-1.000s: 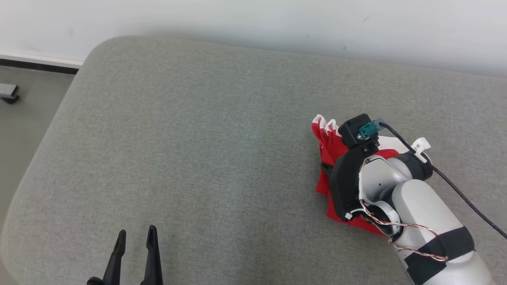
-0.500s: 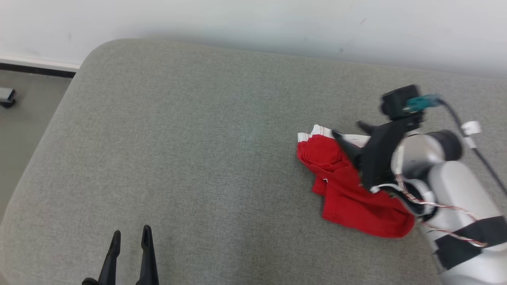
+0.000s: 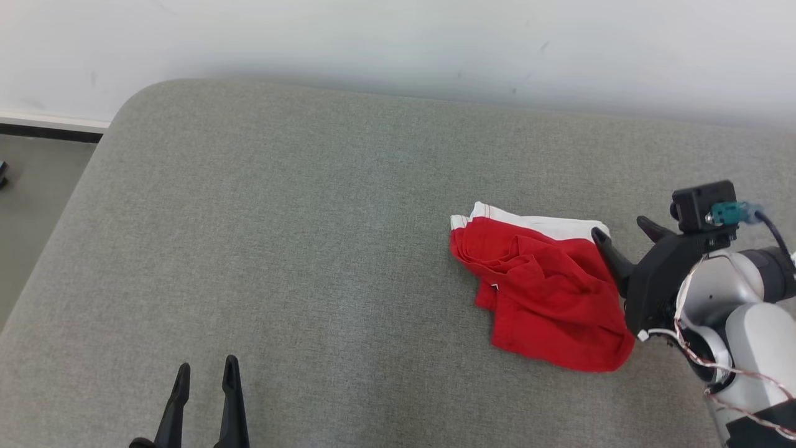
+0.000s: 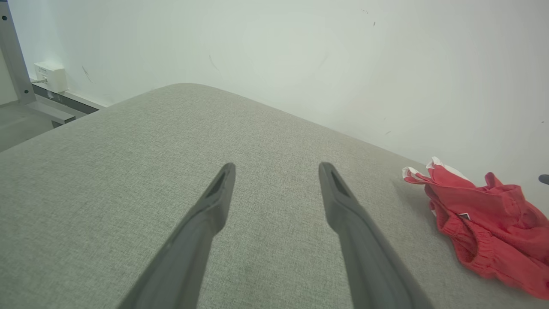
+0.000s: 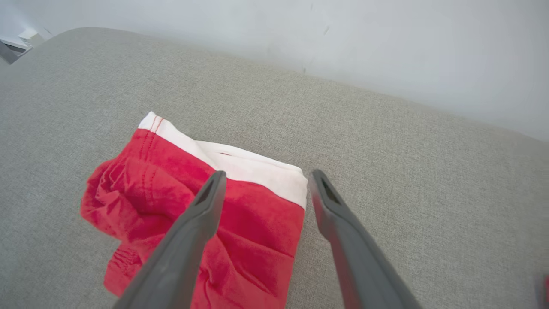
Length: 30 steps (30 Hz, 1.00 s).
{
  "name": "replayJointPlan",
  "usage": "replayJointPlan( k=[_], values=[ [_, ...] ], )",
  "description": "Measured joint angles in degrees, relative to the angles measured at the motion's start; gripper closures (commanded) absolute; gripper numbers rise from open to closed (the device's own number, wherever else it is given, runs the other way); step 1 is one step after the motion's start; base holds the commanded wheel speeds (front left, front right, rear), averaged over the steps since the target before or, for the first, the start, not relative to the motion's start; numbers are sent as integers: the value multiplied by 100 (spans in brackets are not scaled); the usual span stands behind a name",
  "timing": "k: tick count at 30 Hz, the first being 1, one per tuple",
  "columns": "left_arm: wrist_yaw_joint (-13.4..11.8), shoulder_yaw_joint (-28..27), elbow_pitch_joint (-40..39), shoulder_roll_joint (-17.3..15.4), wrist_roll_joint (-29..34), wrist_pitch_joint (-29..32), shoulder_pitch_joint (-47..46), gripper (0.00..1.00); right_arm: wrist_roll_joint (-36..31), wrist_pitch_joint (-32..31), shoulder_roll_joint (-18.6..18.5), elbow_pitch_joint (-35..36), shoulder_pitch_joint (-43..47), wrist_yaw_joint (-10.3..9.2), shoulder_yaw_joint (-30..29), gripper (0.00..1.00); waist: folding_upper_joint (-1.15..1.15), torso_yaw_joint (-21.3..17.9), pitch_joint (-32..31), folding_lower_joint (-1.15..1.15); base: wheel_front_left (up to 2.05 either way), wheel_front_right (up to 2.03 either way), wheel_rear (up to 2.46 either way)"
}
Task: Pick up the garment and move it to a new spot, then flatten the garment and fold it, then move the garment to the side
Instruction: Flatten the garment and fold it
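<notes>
The red garment [image 3: 541,292] lies bunched on the grey cushion [image 3: 298,236]. The right gripper [image 3: 622,228] is by its edge, fingers apart. The left gripper [image 3: 207,367] has its fingers apart too.

I can read no lettering, number or brand mark anywhere here. The closest thing is a small sewn tag [image 3: 495,287] at the nine o'clock edge of the garment [image 3: 547,298] in my head view. It shows as a pale fleck there and as a dark-and-white scrap in my left wrist view, too small in both for any print to be made out.
</notes>
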<state>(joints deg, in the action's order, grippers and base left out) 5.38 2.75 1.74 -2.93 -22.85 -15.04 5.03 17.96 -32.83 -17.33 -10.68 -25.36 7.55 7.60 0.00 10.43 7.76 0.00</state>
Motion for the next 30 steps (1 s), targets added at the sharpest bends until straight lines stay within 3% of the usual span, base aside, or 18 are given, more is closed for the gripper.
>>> replayJointPlan(
  k=[5,11,12,13,14,15,23,30],
  values=[
    [-1,-16,-1,0,5,0,53,0,-331,281,3,-10,233,0,77,0,0,-44,-35,0,0,0,0],
    [4,55,-2,1,7,0,35,0,-699,749,-14,-571,220,0,-111,0,0,-5,2,0,0,0,0],
    [11,64,-2,1,7,0,23,0,-719,844,-20,-687,210,0,-142,33,0,15,15,0,0,0,0],
    [11,64,-2,1,7,0,23,0,-719,844,-20,-687,210,0,-142,55,0,15,15,0,0,0,0],
    [12,69,-3,1,7,0,18,0,-771,916,-42,-789,203,0,-151,88,0,37,28,0,0,0,0],
    [15,68,-2,1,7,0,18,0,-808,994,-58,-887,201,0,-152,100,0,62,43,0,0,0,0],
    [14,41,0,1,7,0,23,0,-616,1145,-65,-1308,203,0,430,100,0,221,132,0,0,0,0],
    [8,-13,7,1,7,0,50,0,-154,764,-170,-686,430,0,1316,100,0,165,51,0,0,0,0]
  ],
)
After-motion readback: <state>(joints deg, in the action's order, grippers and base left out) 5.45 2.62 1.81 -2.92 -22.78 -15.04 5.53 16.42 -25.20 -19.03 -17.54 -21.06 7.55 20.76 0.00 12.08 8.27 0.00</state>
